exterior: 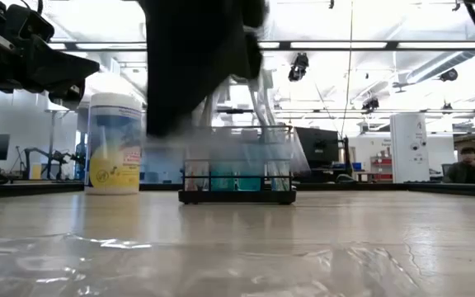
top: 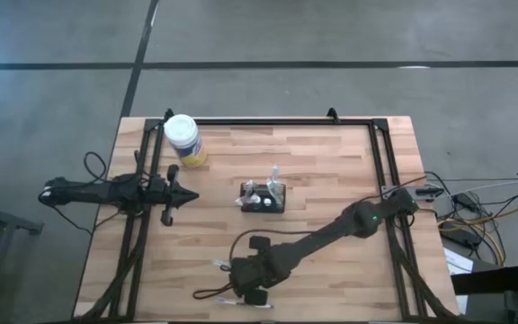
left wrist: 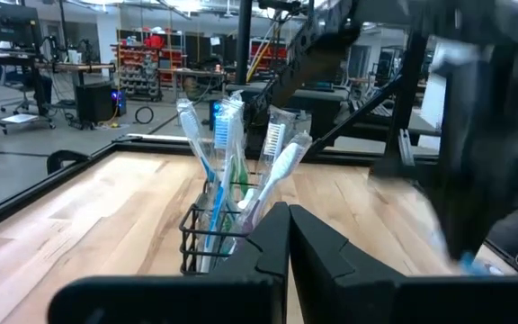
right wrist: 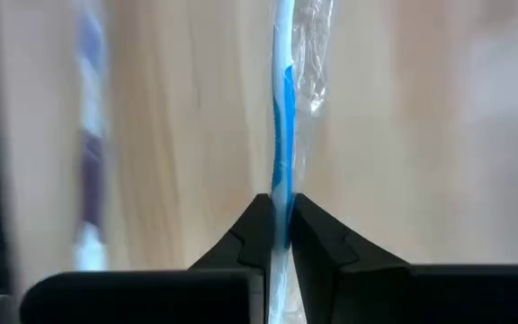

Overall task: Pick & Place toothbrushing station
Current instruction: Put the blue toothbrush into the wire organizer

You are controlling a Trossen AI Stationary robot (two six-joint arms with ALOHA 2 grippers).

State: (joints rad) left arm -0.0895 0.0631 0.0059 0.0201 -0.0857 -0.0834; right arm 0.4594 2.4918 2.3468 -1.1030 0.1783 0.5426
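Right claw (right wrist: pixel 278 236) pinched on a slim blue-white brush (right wrist: pixel 282 108), crinkly clear wrap alongside, wire-mesh caddy (top: pixel 265 204) beyond it, probably plastic bristles, left claw (left wrist: pixel 288 236) closed, empty.

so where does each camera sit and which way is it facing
high view: above the table, looking straight down; both arms, caddy, tub.
low view: at tabletop height, looking level across at the caddy and tub; arms blurred overhead.
left wrist view: on the left arm, facing the caddy and its brushes; left gripper shut.
right wrist view: on the right arm, facing down at the wood; right gripper shut on a blue toothbrush.
shared: high, low and left wrist views all show the caddy.
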